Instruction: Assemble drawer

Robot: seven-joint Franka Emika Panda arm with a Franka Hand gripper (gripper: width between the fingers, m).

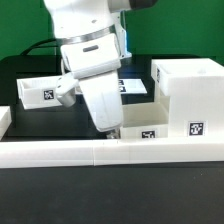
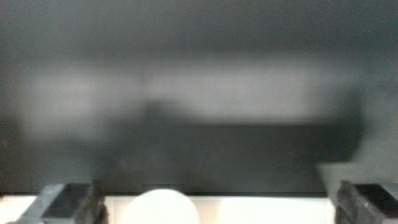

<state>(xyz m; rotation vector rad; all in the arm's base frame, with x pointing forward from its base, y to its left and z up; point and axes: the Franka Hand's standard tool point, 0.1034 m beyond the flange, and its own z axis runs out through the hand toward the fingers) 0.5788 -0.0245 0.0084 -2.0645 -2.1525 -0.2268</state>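
Observation:
The large white case stands at the exterior view's right, with a tag low on its front. One small tray sits next to it at centre, just behind the rail. A second tray with a tag sits at the exterior view's left. My gripper points down at the near left end of the centre tray. In the wrist view my gripper is open, with dark fingers far apart. The tray's white wall and its rounded knob lie between them, blurred.
A long low white rail of joined bars runs across the front. The marker board lies flat behind the arm. The table is black; a green backdrop stands behind.

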